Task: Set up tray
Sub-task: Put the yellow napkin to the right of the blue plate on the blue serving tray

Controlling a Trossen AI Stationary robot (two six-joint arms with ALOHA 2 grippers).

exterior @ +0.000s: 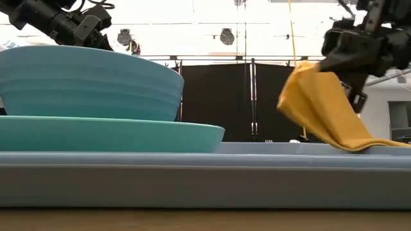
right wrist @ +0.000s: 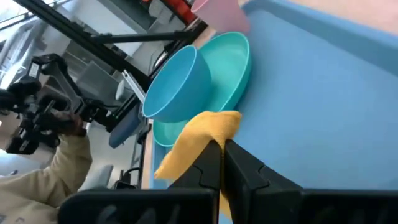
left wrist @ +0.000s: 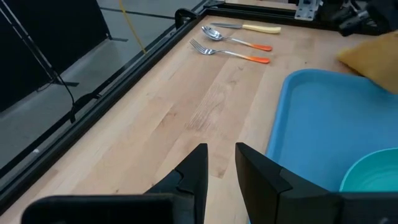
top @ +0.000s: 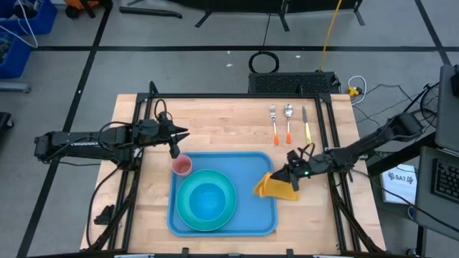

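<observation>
- Currently the large flat blue plastic tray (top: 247, 175) w/ raised rim lies at the table's (top: 215, 122) near-centre, long side across.
- Right tool (top: 292, 176) is clamped on a yellow-orange folded cloth napkin (top: 276, 186), holding it lifted at the tray's right edge; one corner droops onto the rim, per low view.
- Left tool (top: 174, 148) hovers just beyond the tray's far-left corner, above a small pink cup (top: 182, 166); fingers a little apart, gripping nothing.
- Handling, my guess: tray looks stiff, light when bare, smooth & prob. slippery. Now it's loaded, so it'd be heavier on the left. Best hold = the raised rim, ideally both short ends, kept level.
- Napkin is soft & floppy; pinch at a fold, expect it to sag.
- On the tray: round turquoise plate (top: 188, 215) w/ a blue bowl (top: 208, 201) stacked inside, left of centre. The right part is bare blue, so room for the napkin.
- Beyond the tray, well apart: fork (top: 273, 118), spoon (top: 288, 117), both orange-handled, & a yellow-handled knife (top: 306, 123), in a row.
- In the way: the cup sits right at the tray corner, easy to knock; bowl may slide on the plate if the tray tilts.
</observation>
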